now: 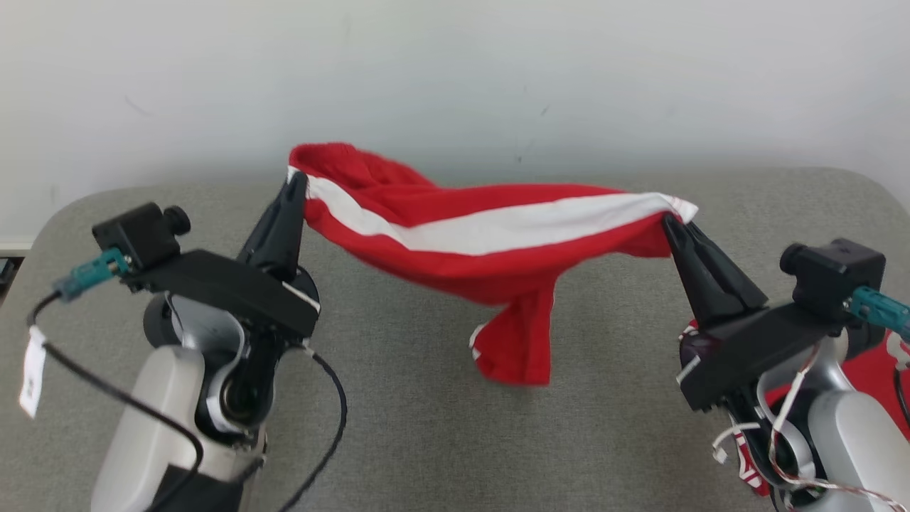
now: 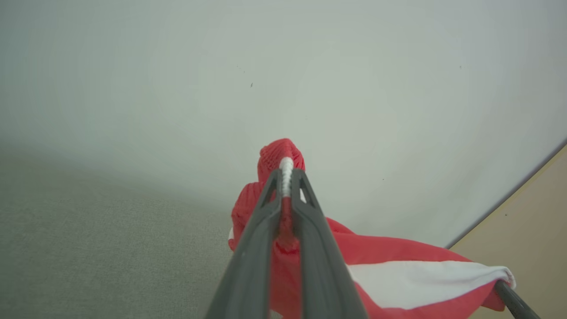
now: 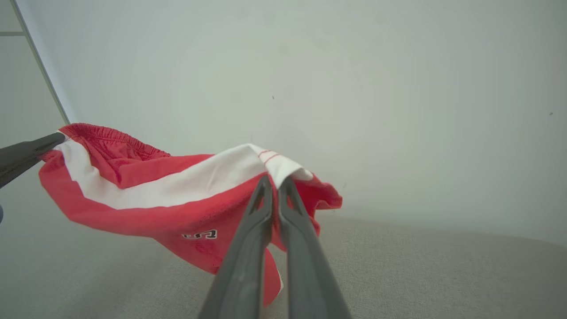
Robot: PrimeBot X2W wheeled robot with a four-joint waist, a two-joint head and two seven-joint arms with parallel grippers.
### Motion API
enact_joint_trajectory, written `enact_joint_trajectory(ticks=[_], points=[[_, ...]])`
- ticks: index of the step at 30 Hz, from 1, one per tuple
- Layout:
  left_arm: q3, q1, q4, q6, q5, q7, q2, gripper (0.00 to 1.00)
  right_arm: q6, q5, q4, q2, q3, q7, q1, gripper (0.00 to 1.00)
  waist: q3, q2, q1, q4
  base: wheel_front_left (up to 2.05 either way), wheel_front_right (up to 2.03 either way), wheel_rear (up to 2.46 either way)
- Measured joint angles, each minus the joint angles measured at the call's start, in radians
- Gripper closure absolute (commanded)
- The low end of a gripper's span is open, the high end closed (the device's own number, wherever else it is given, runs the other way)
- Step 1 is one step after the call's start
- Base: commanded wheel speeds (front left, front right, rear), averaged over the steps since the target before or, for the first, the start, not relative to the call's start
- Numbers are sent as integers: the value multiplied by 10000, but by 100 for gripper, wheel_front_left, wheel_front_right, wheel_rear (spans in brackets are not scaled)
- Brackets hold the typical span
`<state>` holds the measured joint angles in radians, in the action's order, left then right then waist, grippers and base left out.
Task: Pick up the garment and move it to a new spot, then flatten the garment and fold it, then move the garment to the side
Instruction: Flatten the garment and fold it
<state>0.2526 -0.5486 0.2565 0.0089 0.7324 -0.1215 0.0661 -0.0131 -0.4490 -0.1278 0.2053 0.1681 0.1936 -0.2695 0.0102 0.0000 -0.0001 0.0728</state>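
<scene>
Grey fabric-covered table (image 1: 426,441), rounded at its far corners, with two pale forearms rising from the near edge; a black cable (image 1: 334,419) and a white tag (image 1: 32,370) hang from the left arm; a second piece of red cloth (image 1: 878,370) lies at the near right, partly behind the right arm. Left gripper (image 1: 295,186): jaws closed tight on one end of the garment (image 1: 483,263), red and white cloth pinched between the dark fingers and bunching above the tips. Right gripper (image 1: 672,224): jaws pressed together on the opposite end, at the white corner. Between the two grippers, the red garment hangs in the air above the middle of the table, sagging in a shallow curve; a broad white stripe (image 1: 498,227) runs along its length; a gathered elastic edge (image 3: 110,135) shows near the left gripper; small lettering (image 3: 200,234) sits on the red panel; one loose fold drops from the middle toward the surface, contact uncertain. Beyond, a plain pale wall (image 1: 455,71).
</scene>
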Motion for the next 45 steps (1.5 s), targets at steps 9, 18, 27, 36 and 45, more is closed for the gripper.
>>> enact_joint_trajectory(ticks=[9, 18, 27, 36, 45], points=[[489, 1307, -1367, 313, -2, -514, 40, 100, -130, -322, -830, 282, -309, 627, 897, 100, 70, 0, -1, -142, 0, 0, 0], [-320, -1614, 1127, 888, -79, -263, -107, 100, -31, -52, 3626, -838, 556, 955, -4250, 100, 691, 1, 3, -453, 0, 0, 0], [-817, -3793, 1450, 966, -201, 1590, -391, 100, 242, 566, 4263, -397, 483, -178, -6146, 100, 1432, 1, 3, -628, 0, 0, 0], [-654, -1060, 3327, 1049, -115, 2199, -368, 100, 796, 658, 5149, -474, 1599, -79, -3522, 100, 2249, 2, 3, -489, 0, 0, 0], [-151, -924, 4815, 752, -102, 2546, -374, 100, 1018, 665, 6111, -293, 1802, -35, -3101, 100, 2680, 2, 2, -543, 0, 0, 0]])
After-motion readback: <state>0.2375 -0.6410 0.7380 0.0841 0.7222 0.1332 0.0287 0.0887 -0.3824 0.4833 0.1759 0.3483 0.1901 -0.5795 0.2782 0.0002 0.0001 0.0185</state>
